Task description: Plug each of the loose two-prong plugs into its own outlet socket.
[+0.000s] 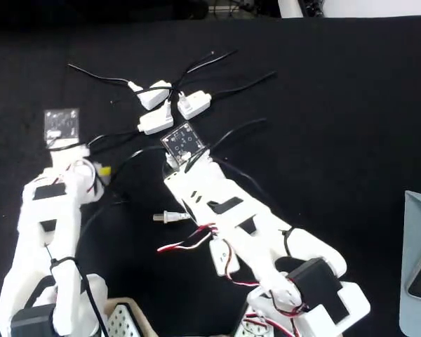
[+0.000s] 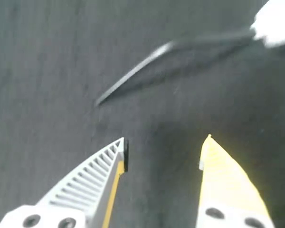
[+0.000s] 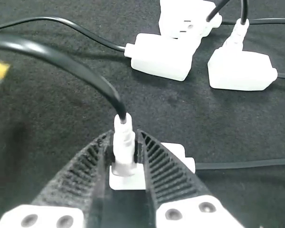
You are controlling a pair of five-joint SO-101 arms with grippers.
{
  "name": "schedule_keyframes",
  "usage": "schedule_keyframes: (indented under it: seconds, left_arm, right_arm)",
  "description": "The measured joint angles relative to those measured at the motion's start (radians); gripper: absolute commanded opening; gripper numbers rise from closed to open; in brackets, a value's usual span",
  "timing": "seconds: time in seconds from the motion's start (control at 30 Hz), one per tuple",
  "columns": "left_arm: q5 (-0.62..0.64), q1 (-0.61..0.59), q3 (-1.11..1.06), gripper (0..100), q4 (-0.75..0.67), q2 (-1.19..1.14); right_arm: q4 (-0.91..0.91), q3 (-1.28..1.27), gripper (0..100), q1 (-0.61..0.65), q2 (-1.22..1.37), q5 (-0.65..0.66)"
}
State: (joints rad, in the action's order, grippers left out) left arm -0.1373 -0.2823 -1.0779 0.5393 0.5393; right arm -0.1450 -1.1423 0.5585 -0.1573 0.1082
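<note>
— What worried you at that point?

— My right claw (image 3: 123, 135) was clenched on a white moulded two-prong plug (image 3: 123, 156), which stood upright against a small white plastic socket block (image 3: 178, 156) on the black worktop (image 1: 337, 105). I couldn't see the prongs, so I couldn't tell whether they were seated. The block looked light and unfastened. I judged that an off-axis push would skate it away or tip it instead of driving the prongs in. The plug's stiff black cord (image 3: 85, 71), arching away, could also lever it crooked.

— And the other arm?

— My left claw (image 2: 166, 140) hung released over bare worktop, holding nothing, near a dark cable (image 2: 133, 80). A second white plug with bare metal prongs (image 1: 170, 217) lay flat just beside my right arm. I feared a sweep of that arm would knock it.

— The other sockets?

— Beyond the held plug clustered three white blocks (image 3: 159, 59), cords trailing from them.
</note>
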Motion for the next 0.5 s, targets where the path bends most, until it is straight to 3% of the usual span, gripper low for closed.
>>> schedule_keyframes:
  seconds: [0.17, 0.5]
  left_arm:
    - [0.0, 0.101, 0.04, 25, -0.104, 0.0]
    - [0.0, 0.31, 0.084, 25, -0.123, 0.0]
  right_arm:
    - [0.0, 0.0, 1.1, 0.0, 0.0, 0.0]
    - [0.002, 0.0, 1.1, -0.008, -0.008, 0.0]
